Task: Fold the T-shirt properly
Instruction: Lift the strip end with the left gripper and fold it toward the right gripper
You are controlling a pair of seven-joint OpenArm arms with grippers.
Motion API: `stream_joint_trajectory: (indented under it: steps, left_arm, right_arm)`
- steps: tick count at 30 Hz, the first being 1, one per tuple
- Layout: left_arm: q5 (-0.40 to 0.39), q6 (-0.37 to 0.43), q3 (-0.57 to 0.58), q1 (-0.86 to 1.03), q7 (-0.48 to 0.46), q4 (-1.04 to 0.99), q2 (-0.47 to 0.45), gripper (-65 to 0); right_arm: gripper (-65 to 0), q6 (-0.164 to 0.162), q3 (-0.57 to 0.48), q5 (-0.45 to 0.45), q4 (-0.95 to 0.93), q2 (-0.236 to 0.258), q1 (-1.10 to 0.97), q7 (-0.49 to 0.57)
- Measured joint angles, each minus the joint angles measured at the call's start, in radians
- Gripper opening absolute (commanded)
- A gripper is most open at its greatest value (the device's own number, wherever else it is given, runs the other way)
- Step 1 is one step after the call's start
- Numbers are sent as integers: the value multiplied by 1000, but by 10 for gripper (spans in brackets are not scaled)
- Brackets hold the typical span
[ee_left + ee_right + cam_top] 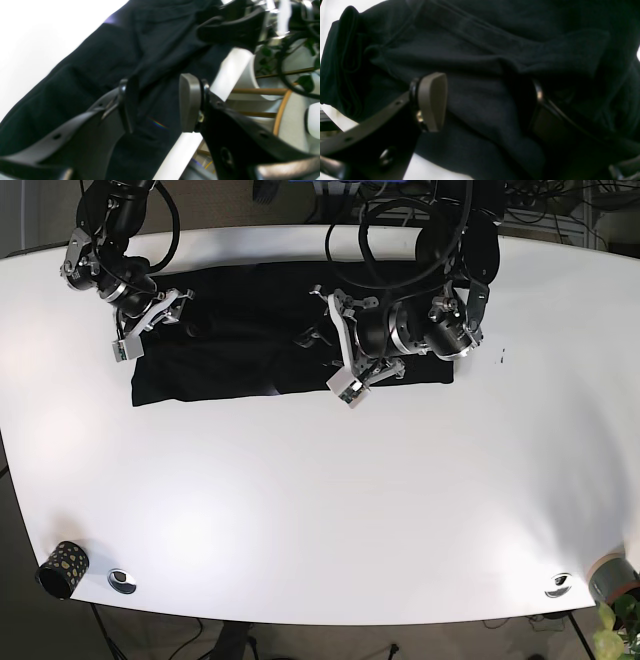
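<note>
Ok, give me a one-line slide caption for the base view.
Two arms work over a black T-shirt spread on a white table, right gripper at one end, left gripper near the middle.

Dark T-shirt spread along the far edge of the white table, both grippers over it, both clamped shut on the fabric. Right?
Not quite. Both wrist views show the left gripper and the right gripper open, pads apart, no cloth pinched. The rest holds: the T-shirt lies along the far edge of the white table, both grippers over it.

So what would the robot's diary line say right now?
T-shirt: dark, flat on table | left tool: open above shirt | right tool: open, cloth between pads
</note>
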Motion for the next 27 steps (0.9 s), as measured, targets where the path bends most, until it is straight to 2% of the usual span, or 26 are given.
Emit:
stream_joint_trajectory:
  steps: [4,8,11,15,17,18,19,20,21,22,23,24,27]
  left_arm:
    - [34,0,-77,6,3,0,-10,-396]
    - [54,0,-125,12,3,0,-67,-396]
    - [74,0,-182,39,-2,1,-97,-396]
    - [77,-13,-254,89,2,0,-134,-399]
    - [77,-61,-288,106,-1,0,-156,-400]
    - [78,-90,-304,115,-5,0,-164,-404]
    - [78,-118,-326,127,-5,0,-171,-418]
    - [80,-144,-346,138,-5,0,-176,-442]
    - [80,-167,-359,150,-4,0,-178,-492]
    - [78,-182,-377,164,-5,0,-180,-526]
    - [84,-185,-380,171,-5,0,-181,-563]
    - [88,-188,-381,182,-13,0,-182,-594]
    - [81,-193,-376,201,-48,0,-179,-597]
  right_arm:
    - [-227,-2,1,-2,27,-2,-1,-13]
    - [-225,-32,1,1,95,-1,-14,-60]
    - [-225,-35,6,77,144,1,-26,-73]
    - [-225,-35,12,180,179,48,-9,-74]
    - [-216,-34,59,223,179,61,0,-83]
    - [-185,-34,91,237,179,61,5,-84]
    - [-154,-36,129,245,178,68,13,-82]
    - [-120,-53,153,241,175,77,21,-89]
    - [-81,-58,171,230,168,81,31,-101]
    - [-63,-83,187,217,148,90,50,-114]
    - [-60,-103,194,206,129,100,63,-119]
    - [-67,-104,203,209,103,113,81,-145]
    - [-105,-105,224,228,12,151,120,-132]
